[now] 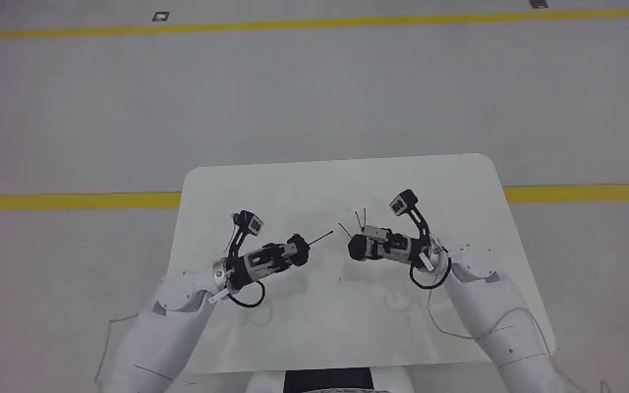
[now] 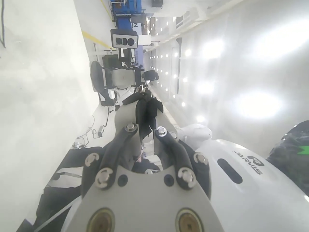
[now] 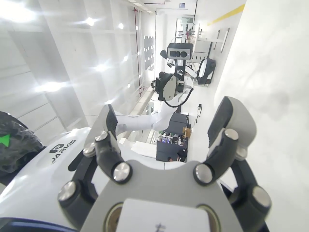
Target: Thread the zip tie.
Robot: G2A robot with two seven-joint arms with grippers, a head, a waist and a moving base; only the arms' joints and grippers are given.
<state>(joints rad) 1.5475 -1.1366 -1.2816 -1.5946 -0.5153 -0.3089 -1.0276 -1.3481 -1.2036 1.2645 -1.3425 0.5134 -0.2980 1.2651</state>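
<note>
The white bench (image 1: 295, 187) is carrying the scene. The left arm (image 1: 182, 295) is hovering well above its near left part, forearm angled toward the far right. The right arm (image 1: 482, 270) is mirroring it from the near right, forearm pointing left. The left claw (image 1: 298, 250), fingers together, is pinching one end of the zip tie (image 1: 320, 237), which is sitting above the bench's middle. The tie's long axis is running toward the far right, its free tip pointing past the gap between the claws. The right claw (image 1: 352, 246) is facing it, fingers (image 3: 109, 119) spread apart. Thin black strips (image 1: 358, 218) are showing just beyond the right claw; whether they are resting on the bench cannot be told.
</note>
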